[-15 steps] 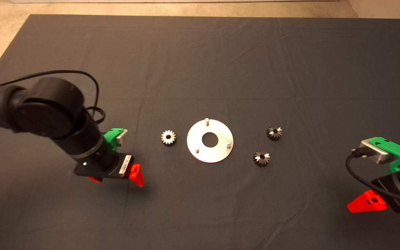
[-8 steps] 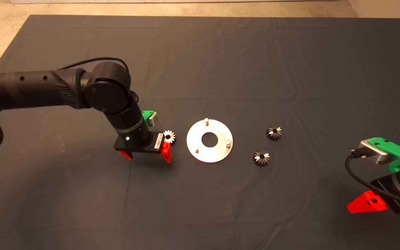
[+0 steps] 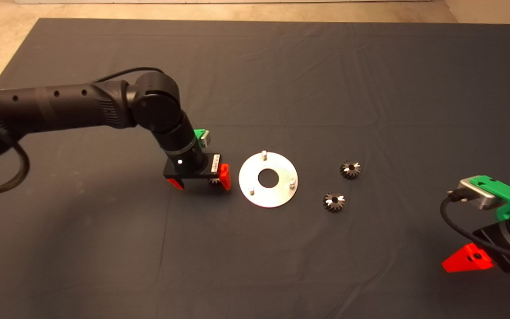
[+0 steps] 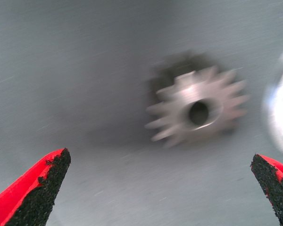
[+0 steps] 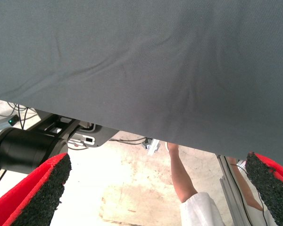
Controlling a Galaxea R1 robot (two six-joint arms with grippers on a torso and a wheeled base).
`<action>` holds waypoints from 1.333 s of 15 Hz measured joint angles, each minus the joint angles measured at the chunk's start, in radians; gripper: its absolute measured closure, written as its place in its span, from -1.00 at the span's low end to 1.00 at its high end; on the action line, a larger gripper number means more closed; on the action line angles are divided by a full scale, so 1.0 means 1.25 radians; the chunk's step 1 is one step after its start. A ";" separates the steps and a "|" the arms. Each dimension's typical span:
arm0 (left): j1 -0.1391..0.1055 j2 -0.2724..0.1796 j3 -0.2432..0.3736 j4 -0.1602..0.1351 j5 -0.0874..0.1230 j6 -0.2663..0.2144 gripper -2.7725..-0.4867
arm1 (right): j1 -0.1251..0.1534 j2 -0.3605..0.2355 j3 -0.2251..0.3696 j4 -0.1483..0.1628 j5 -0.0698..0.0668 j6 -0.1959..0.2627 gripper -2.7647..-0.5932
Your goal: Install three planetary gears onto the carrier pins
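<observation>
My left gripper (image 3: 202, 184) hangs open over the leftmost planetary gear (image 3: 214, 180), just left of the round silver plate (image 3: 277, 196). The gripper body hides most of that gear in the head view. The left wrist view shows the gear (image 4: 198, 113) lying flat on the mat, beyond and between the spread fingertips (image 4: 42, 181). Three carrier pins (image 3: 264, 154) (image 3: 291, 181) (image 3: 251, 190) stand bare on the plate. Two more gears (image 3: 349, 169) (image 3: 334, 202) lie right of the plate. My right gripper (image 3: 467, 259) stays parked, open, at the lower right.
The plate's edge (image 4: 279, 117) shows close beside the gear in the left wrist view. The right wrist view looks past the mat's edge (image 5: 132, 129) to the floor, some equipment and a person's legs (image 5: 184, 183).
The left arm has swung right across the mat, from well left of the gear to directly over it, so its fingers now straddle the gear. The right arm has not moved.
</observation>
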 joint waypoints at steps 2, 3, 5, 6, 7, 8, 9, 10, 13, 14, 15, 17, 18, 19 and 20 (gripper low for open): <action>0.000 0.018 -0.013 0.000 -0.007 0.003 -1.00 | 0.000 0.000 0.000 0.000 0.000 0.000 -0.99; 0.000 0.024 -0.022 -0.001 -0.006 0.007 -1.00 | 0.000 -0.001 0.000 0.000 -0.001 0.000 -0.99; 0.000 0.044 -0.054 0.000 -0.006 0.031 -1.00 | 0.000 0.000 0.000 0.000 -0.001 0.000 -0.99; 0.000 0.056 -0.074 0.000 -0.004 0.036 -1.00 | 0.000 0.000 0.000 0.000 0.000 0.000 -0.99; 0.000 0.062 -0.086 0.004 -0.004 0.042 -1.00 | 0.000 0.000 0.000 0.000 0.001 0.000 -0.99; 0.000 0.066 -0.088 0.007 -0.004 0.044 -1.00 | 0.000 0.000 0.000 0.000 -0.001 0.000 -0.99; 0.000 0.069 -0.088 0.012 -0.003 0.044 -1.00 | 0.000 -0.001 0.000 0.000 -0.001 0.000 -0.99; 0.000 0.070 -0.088 0.022 0.003 0.044 -0.95 | 0.000 -0.001 0.000 0.000 0.000 0.000 -0.99; 0.000 0.067 -0.087 0.036 0.037 0.044 -0.90 | 0.000 -0.001 0.000 0.000 0.000 0.000 -0.99; 0.000 0.067 -0.087 0.037 0.042 0.044 -0.81 | 0.000 -0.001 0.000 0.000 0.000 0.000 -0.99; 0.000 0.068 -0.084 0.037 0.049 0.044 -0.79 | 0.000 -0.001 0.000 0.000 0.000 0.000 -0.99; 0.000 0.074 -0.080 0.037 0.052 0.044 -0.74 | 0.000 -0.002 0.000 0.000 0.000 0.000 -0.99; 0.000 0.074 -0.079 0.038 0.052 0.044 -0.67 | 0.000 -0.002 0.000 0.000 0.000 0.000 -0.99; 0.000 0.075 -0.079 0.038 0.052 0.044 -0.66 | 0.000 -0.002 0.000 0.000 0.000 0.000 -0.99; 0.000 0.077 -0.079 0.038 0.052 0.044 -0.65 | 0.000 -0.002 0.000 0.000 0.000 0.000 -0.99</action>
